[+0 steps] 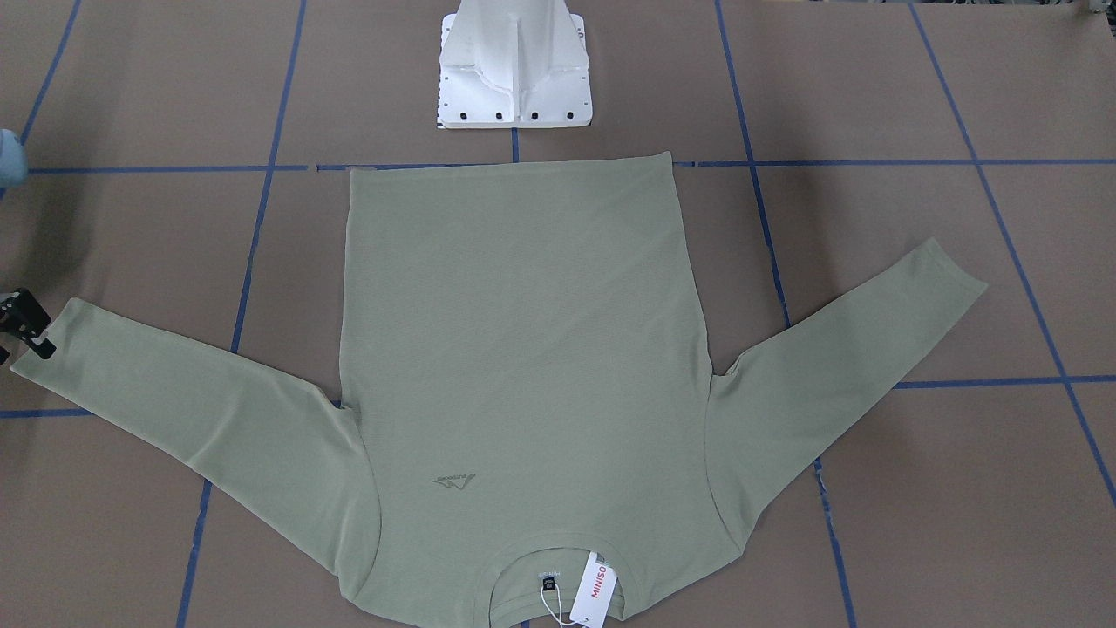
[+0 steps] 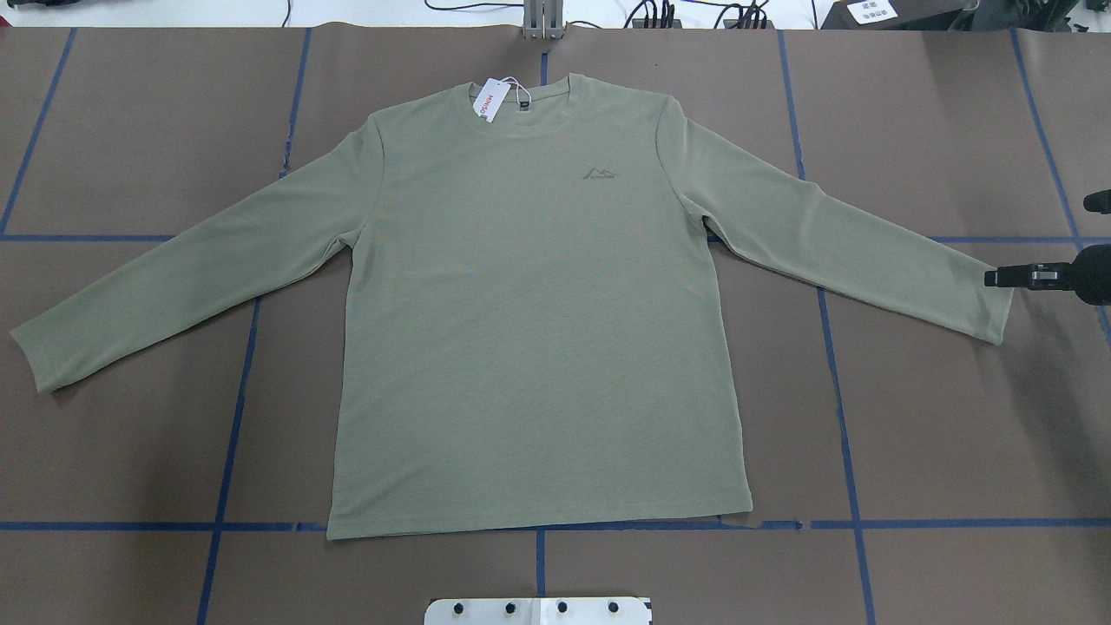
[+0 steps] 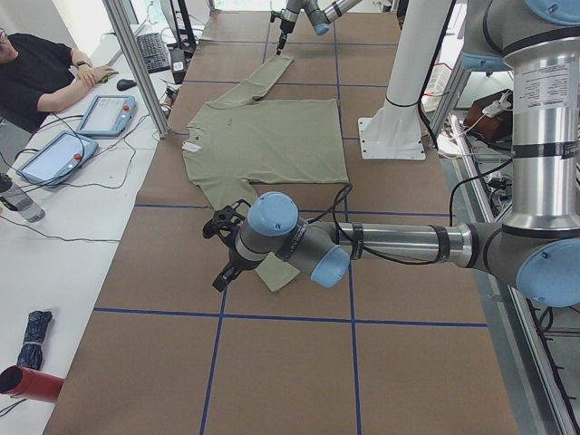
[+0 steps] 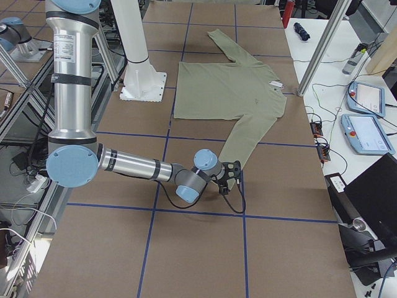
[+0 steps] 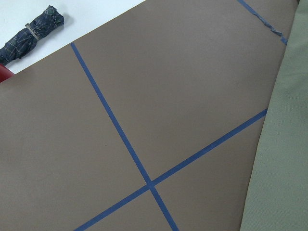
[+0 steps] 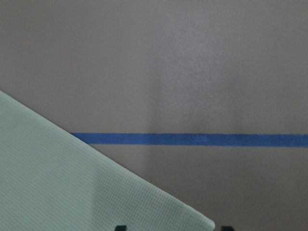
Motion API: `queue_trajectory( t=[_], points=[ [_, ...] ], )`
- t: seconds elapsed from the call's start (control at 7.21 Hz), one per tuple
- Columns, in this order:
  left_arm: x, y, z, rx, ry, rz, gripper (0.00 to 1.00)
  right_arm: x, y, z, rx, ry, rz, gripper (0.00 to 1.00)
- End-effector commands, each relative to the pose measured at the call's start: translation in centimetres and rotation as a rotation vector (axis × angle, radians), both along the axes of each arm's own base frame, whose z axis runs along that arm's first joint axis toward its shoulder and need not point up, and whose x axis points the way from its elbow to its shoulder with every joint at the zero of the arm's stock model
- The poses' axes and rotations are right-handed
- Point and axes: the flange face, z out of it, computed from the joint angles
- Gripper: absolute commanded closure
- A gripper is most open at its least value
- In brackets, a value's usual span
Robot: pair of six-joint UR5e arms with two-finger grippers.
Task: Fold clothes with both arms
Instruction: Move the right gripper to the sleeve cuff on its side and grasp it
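The pale sage-green long-sleeved shirt [image 2: 538,312] lies flat and face up on the brown table, both sleeves spread out, with its white hang tag [image 2: 492,100] at the neck. My right gripper [image 2: 1020,260] is open, low at the cuff of the shirt's sleeve on my right [image 2: 972,295]. In the right wrist view its fingertips [image 6: 120,227] stand apart with the cuff corner [image 6: 192,219] between them. My left gripper [image 3: 222,249] hangs over bare table near the other cuff [image 3: 276,272]. It shows only in the exterior left view, and it is open. The left wrist view shows sleeve cloth [image 5: 284,159] at the right edge.
The white pedestal base [image 1: 514,70] stands just behind the shirt's hem. Blue tape lines [image 2: 833,365] cross the table. A folded umbrella [image 5: 29,33] lies past the table's end on my left. A person sits at a side table with tablets [image 3: 100,113].
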Motion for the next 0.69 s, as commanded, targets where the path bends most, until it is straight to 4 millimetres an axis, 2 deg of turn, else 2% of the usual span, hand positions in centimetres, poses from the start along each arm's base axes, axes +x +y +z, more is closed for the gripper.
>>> queue_trajectory(
  t=[0.0,0.14,0.28,0.56],
  points=[
    [0.0,0.03,0.02,0.0,0.0,0.0,0.0,-0.09,-0.09,0.44,-0.004,0.005,-0.002,0.29],
    [-0.07,0.04,0.02,0.001,0.0,0.0,0.0,-0.1,-0.1,0.46,-0.006,0.006,-0.002,0.32],
    [-0.07,0.04,0.02,0.001,0.0,0.0,0.0,-0.14,-0.17,0.39,-0.009,0.003,0.001,0.46],
    [-0.07,0.04,0.02,0.001,0.0,0.0,0.0,-0.18,-0.09,0.56,-0.004,0.012,0.0,0.47]
  ],
)
